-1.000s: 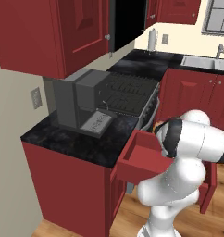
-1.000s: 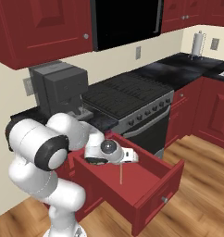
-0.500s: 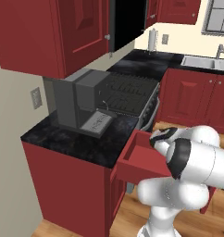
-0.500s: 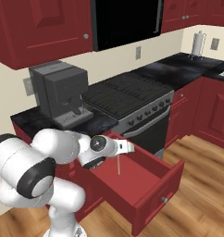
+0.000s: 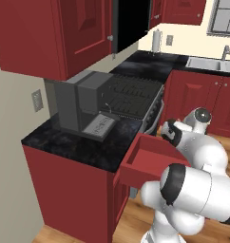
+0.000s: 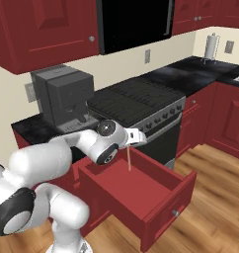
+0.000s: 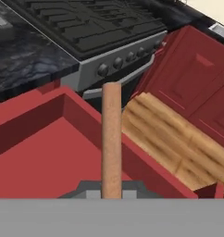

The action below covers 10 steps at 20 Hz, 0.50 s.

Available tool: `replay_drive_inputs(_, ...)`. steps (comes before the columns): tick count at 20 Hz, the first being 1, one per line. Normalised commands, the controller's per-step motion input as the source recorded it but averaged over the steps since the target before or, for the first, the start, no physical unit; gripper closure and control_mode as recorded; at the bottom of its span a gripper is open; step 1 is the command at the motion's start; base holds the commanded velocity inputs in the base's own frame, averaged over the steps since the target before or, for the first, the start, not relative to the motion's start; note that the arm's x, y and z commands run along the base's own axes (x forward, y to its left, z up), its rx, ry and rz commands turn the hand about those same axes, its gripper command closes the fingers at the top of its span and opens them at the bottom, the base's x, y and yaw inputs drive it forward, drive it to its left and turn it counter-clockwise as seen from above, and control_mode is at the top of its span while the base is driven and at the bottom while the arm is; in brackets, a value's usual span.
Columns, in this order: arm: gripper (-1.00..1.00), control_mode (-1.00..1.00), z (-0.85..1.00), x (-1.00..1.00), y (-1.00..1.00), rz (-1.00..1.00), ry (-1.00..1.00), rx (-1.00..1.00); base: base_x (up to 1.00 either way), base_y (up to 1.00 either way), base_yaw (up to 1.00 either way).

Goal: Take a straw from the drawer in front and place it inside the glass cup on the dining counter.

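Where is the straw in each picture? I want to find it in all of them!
Left base view: I can't make out the straw; the robot's white arm stands in front of the drawer.
Right base view: the straw hangs upright from the gripper, above the open drawer.
Hand view: the straw runs up the middle.
Shared landmark: the stove.

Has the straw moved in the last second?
Yes. The shut claw has lifted the straw: it now hangs upright above the drawer floor, nearer the stove.
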Motion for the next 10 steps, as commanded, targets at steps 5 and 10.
replay_drive_inputs(5,1.00,-1.00,1.00,0.27,0.00,0.00,0.10,0.09,0.00,0.00,0.00)
replay_drive_inputs(10,1.00,-1.00,1.00,-0.10,0.00,-0.02,0.05,0.07,0.00,0.00,0.00)
